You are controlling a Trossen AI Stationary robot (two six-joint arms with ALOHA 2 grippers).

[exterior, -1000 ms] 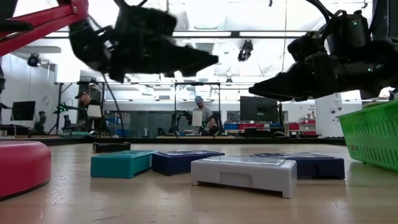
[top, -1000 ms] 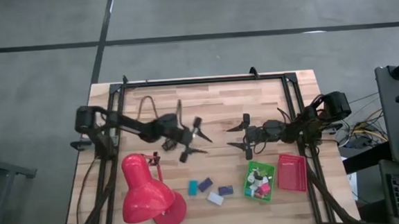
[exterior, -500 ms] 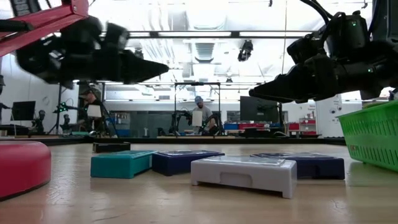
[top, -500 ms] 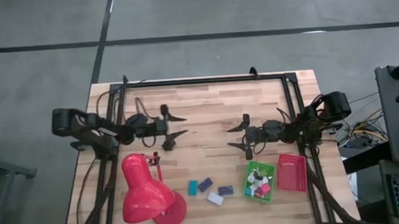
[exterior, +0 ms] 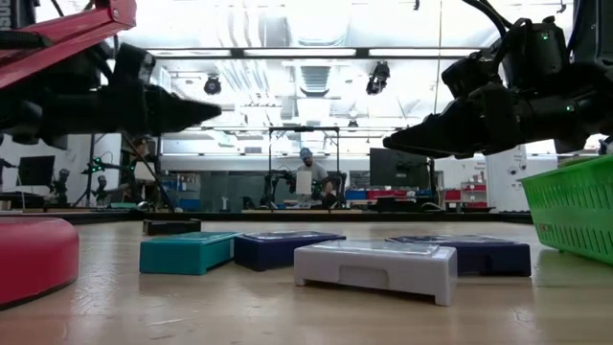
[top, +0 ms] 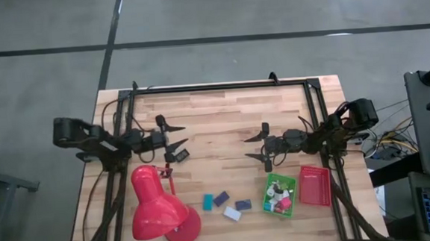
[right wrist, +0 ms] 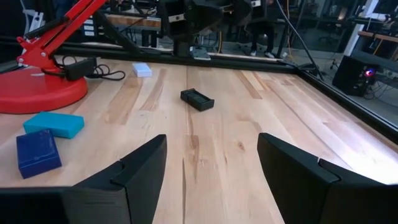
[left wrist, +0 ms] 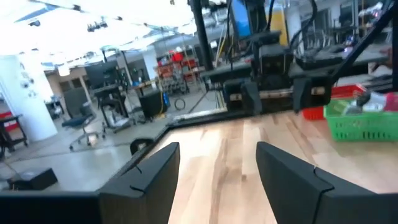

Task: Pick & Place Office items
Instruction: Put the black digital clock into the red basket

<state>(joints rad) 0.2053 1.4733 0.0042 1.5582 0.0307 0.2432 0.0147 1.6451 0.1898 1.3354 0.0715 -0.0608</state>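
Two dark arms are raised above the light wooden plank table (top: 222, 112), and neither holds anything. On the left gripper (top: 172, 135), near the table's left edge, the two fingers stand apart with only bare table between them in the left wrist view. On the right gripper (top: 261, 146), at the right half of the table, the fingers are likewise spread and nothing sits between them. A small black rectangular block (top: 182, 155) lies flat on the wood just beside the left gripper's fingertips, on the near side, not touched by them. Four flat eraser-like blocks lie loose on the table toward the front edge, between the two grippers and well apart from both: a teal block (top: 207, 202), a dark blue block (top: 220, 199), a white block (top: 232, 214) and a second dark blue block (top: 243, 205). Directly in front of the right gripper, near the front edge, stands a green mesh plastic tray (top: 280, 194) holding several small pink, white and dark pieces. Touching or just beside it, on the side farther from the left gripper, is a red rectangular plastic tray (top: 314, 185). A large red desk lamp (top: 158, 208) occupies the front left corner, in front of the left gripper.
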